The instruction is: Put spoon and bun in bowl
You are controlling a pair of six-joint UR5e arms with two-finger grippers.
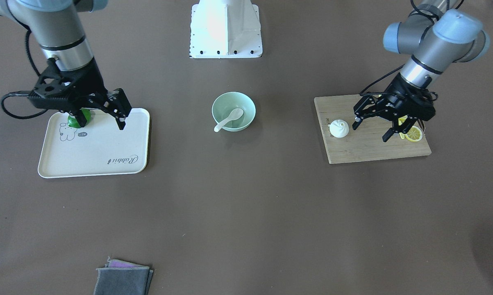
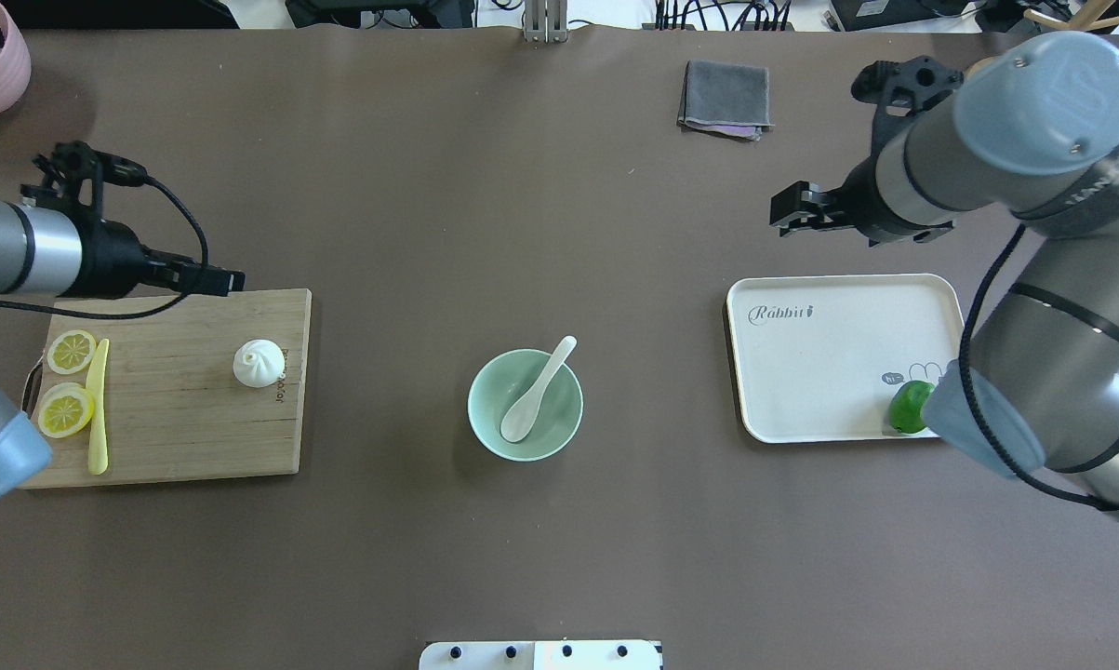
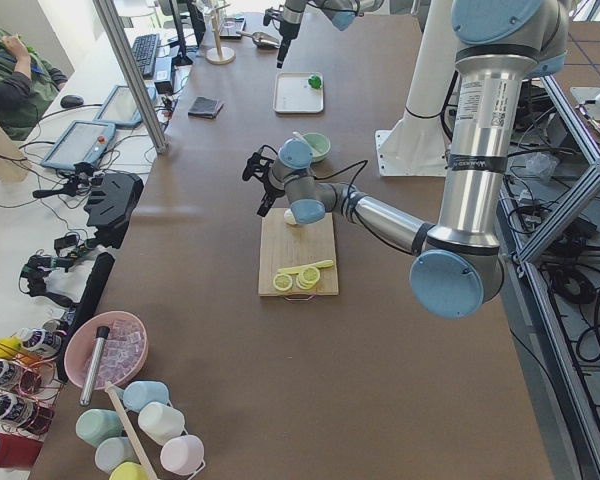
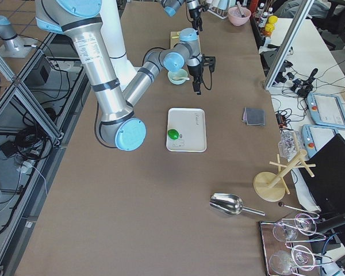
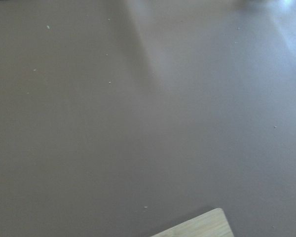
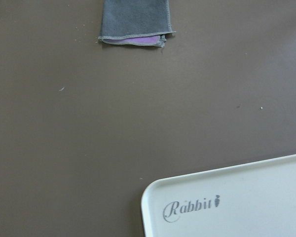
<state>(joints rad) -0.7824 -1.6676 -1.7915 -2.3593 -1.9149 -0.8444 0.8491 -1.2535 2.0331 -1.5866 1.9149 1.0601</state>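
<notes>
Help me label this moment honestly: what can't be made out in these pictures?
- Green fruit: half covered by the right arm's elbow in the overhead view, by the right gripper in the front-facing view.
- Lemon slices: partly behind the left gripper in the front-facing view.
- Wrist views: grippers, bun and spoon out of frame; only table, a cutting board corner, a tray corner, a folded cloth.
- Board print: too small to read.
</notes>
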